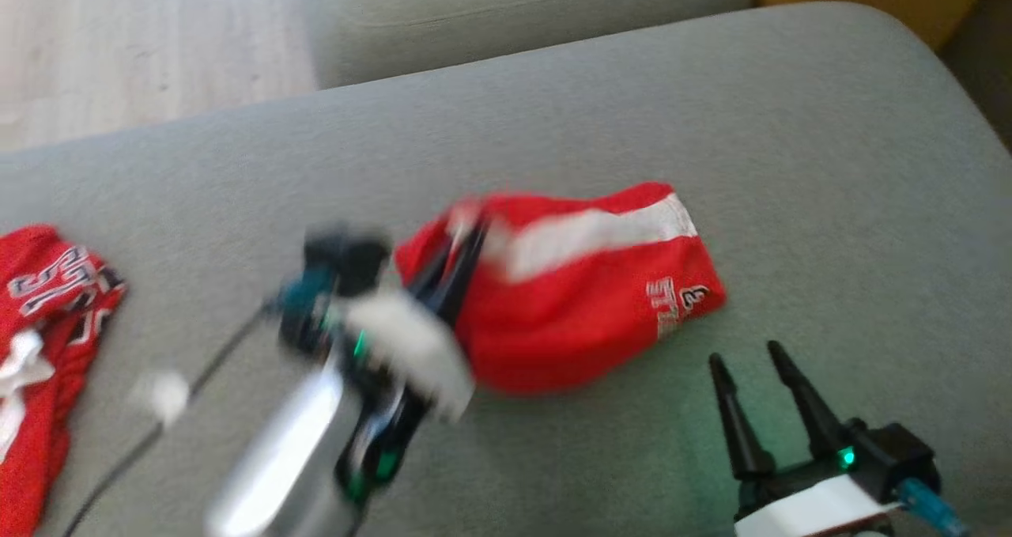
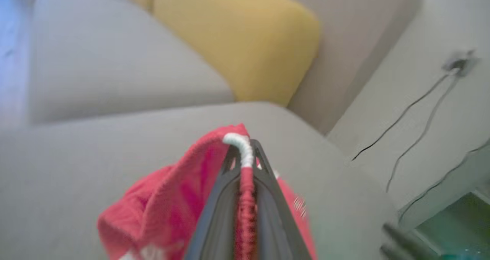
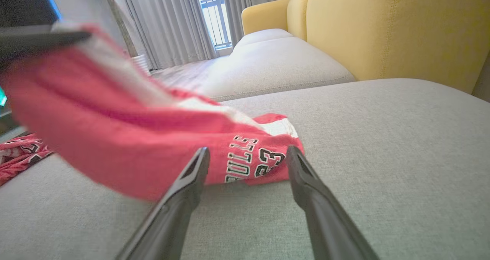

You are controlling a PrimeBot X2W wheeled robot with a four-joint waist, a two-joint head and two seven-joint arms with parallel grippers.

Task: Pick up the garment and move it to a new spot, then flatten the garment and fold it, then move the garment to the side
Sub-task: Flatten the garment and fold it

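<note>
A grey sofa cushion (image 1: 791, 126) fills the head view, with a red garment (image 1: 577, 300) near its middle. The garment is a red sports piece with a broad white stripe and white printed lettering at one end. Its long axis runs across the cushion from left to right, angling slightly toward the back edge at the right.

The left gripper (image 1: 466, 240), blurred in the head view, is at the garment's left end. Its two dark fingers are pinched narrow on a red and white hem, which the left wrist view shows squeezed between them. That end looks raised off the cushion, while the right end with the lettering lies flat.

The right gripper (image 1: 745, 353) sits toward the front right corner of the cushion, jaws spread wide and holding nothing. It is just in front of the garment's right end and not touching it. In the right wrist view its fingers point straight at the lettered corner, so it is the nearer arm to that end.

A second red garment (image 1: 47, 323) is bunched at the cushion's left edge, well apart from the first, so room is tighter that way. The back half and the right side are bare grey fabric, likely the best space for carrying and spreading. Beyond the back edge are another grey seat (image 1: 514, 15) and a yellow cushion (image 3: 402, 30).
</note>
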